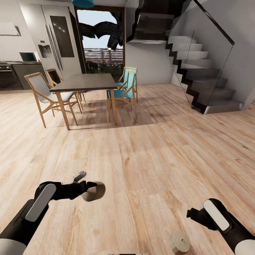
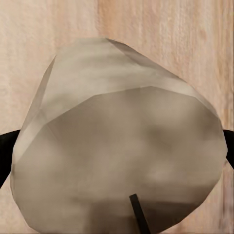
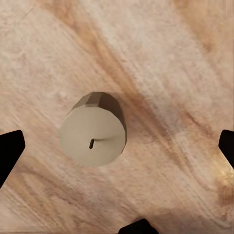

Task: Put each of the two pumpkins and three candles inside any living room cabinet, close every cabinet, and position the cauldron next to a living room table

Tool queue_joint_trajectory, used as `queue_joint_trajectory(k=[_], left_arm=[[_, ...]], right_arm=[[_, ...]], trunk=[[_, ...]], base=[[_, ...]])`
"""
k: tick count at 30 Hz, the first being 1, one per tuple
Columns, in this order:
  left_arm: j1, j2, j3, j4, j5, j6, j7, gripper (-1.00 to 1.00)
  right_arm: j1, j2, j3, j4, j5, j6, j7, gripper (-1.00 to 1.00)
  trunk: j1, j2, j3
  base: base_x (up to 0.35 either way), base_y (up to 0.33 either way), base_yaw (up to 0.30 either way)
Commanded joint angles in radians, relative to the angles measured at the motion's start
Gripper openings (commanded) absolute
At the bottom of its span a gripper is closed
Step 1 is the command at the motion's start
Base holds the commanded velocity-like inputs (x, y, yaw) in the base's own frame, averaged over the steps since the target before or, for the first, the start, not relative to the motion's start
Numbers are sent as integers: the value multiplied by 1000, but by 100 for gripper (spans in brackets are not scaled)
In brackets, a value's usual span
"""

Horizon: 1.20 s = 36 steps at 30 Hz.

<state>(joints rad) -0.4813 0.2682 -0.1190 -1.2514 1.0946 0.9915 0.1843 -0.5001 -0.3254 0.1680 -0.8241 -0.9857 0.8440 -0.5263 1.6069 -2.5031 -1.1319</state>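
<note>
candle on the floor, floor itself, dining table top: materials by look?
Candle: matte beige, wax-like, faceted sides and a dark wick at the top centre; a second one sits in the left gripper. Floor: light wood planks, visible grain, low sheen, possibly laminate. Dining table top: dark, smooth, matte slab, material unclear; its legs look like light wood.

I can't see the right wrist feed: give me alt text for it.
A beige candle stands upright on the wooden floor, wick end facing the camera. The open right gripper is above it, its dark fingertips at the picture's edges, apart from the candle.
</note>
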Motion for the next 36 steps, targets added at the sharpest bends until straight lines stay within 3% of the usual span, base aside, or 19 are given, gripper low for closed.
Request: queue_joint_trajectory(k=[1, 2, 5, 13, 17, 18, 20, 21, 27, 31, 36], left_arm=[[0, 16, -4, -1, 51, 1, 11, -100], [1, 35, -6, -1, 98, 1, 11, -100], [1, 63, -9, 0, 163, 1, 9, -100], [4, 84, -9, 0, 250, 6, 3, -100], [4, 96, -10, 1, 318, 7, 1, -100], [5, 111, -10, 2, 369, 7, 1, -100], [8, 127, -11, 1, 426, 7, 0, -100], [19, 137, -12, -1, 471, 8, -1, -100], [34, 148, -14, -1, 499, 9, -92, -100], [41, 197, -32, 2, 500, 9, -224, -100], [42, 220, -73, 8, 497, 8, -330, -100]], right_arm=[[-1, -1, 15, -1, -9, 0, -1, 100], [-1, -1, 28, 0, -9, -2, 7, 100], [-1, 0, 40, -1, -9, -8, 13, 100], [-1, 0, 44, 2, -9, -48, 35, 100], [-1, -1, 45, 3, -8, -51, 40, 100], [-1, -1, 45, 3, -8, -52, 46, 100], [-1, 0, 47, 2, -8, -52, 57, 100], [-1, -1, 54, 2, -8, -53, 69, 100], [-1, -1, 78, 3, -8, -116, 87, 100], [-1, 0, 95, 3, -8, -130, 89, 100], [-1, 1, 99, 3, -8, -146, 119, 100]], trunk=[[0, 0, -1], [0, 0, -1], [1, -1, -9], [4, -3, -40], [6, -4, -55], [7, -4, -59], [7, -4, -67], [8, -5, -71], [11, -6, -94], [12, -7, -109], [15, -8, -129]], base=[[0, 0, 0], [0, 0, 0], [0, 0, 0], [0, 0, 0], [0, 0, 0], [0, 0, 0], [0, 0, 0], [0, 0, 0], [0, 0, 0], [0, 0, 0], [0, 0, 0]])
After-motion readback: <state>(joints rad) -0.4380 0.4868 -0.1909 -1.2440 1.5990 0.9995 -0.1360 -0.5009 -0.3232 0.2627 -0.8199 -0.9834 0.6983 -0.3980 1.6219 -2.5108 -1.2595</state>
